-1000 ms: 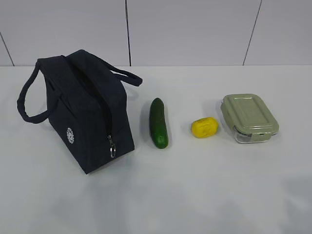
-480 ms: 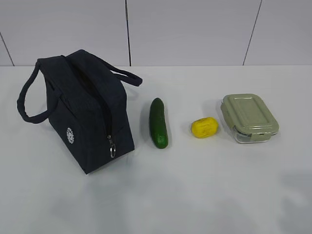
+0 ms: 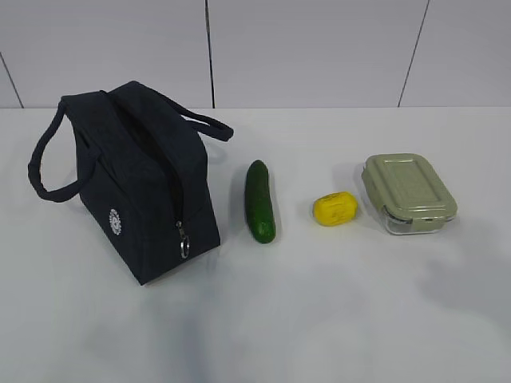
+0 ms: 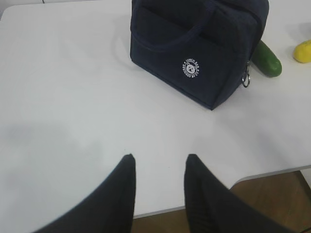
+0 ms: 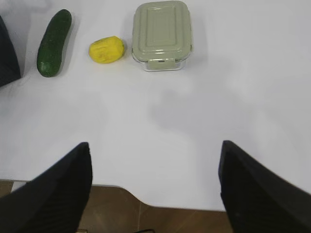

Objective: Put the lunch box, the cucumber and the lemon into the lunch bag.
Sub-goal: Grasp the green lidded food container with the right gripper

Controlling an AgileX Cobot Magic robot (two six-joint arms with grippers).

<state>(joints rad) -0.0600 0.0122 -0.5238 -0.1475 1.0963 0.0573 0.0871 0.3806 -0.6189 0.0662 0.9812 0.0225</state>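
Note:
The dark navy lunch bag (image 3: pixel 140 183) stands at the left of the white table, zipper ring pull (image 3: pixel 184 248) at its front corner; it also shows in the left wrist view (image 4: pixel 194 48). The cucumber (image 3: pixel 260 201) lies right of it. The lemon (image 3: pixel 335 209) lies between the cucumber and the lunch box (image 3: pixel 408 193), which is lidded in sage green. The right wrist view shows the lunch box (image 5: pixel 162 35), the lemon (image 5: pixel 106 49) and the cucumber (image 5: pixel 54 42). My left gripper (image 4: pixel 159 159) is open and empty above the near table edge. My right gripper (image 5: pixel 154 145) is wide open and empty.
The white table (image 3: pixel 319 319) ends at a near edge with a notch (image 5: pixel 131 196) below my right gripper. A grey panelled wall (image 3: pixel 319 48) stands behind the table. Neither arm shows in the exterior view.
The objects have not moved. A faint shadow at the table's lower right has grown and shifted inward.

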